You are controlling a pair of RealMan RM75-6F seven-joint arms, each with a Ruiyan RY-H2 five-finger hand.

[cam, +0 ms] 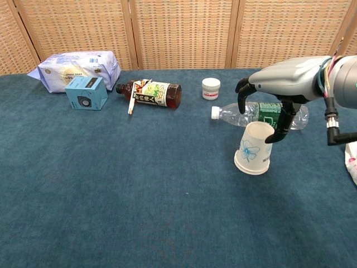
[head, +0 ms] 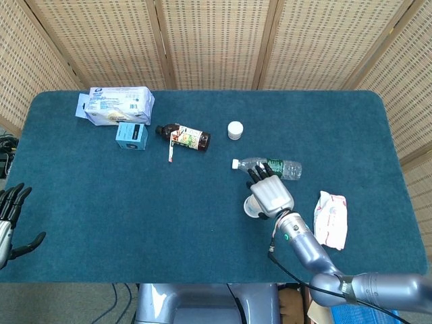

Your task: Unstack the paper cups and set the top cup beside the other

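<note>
The white paper cups point(cam: 255, 148), printed with a blue flower, stand nested upside down on the blue cloth, mouth down. My right hand point(cam: 279, 82) hovers over their base with the fingers spread and curved down; the thumb hangs beside the cup's upper end, and I cannot tell if it touches. In the head view the right hand point(head: 270, 193) covers part of the cups point(head: 252, 208). My left hand point(head: 10, 219) stays off the table's front left corner, fingers apart and holding nothing.
A plastic water bottle point(cam: 259, 113) lies just behind the cups. Further back are a small white jar point(cam: 211, 88), a brown bottle point(cam: 152, 93), a blue box point(cam: 86, 92) and a tissue pack point(cam: 78, 66). A white packet point(head: 331, 217) lies right of the hand.
</note>
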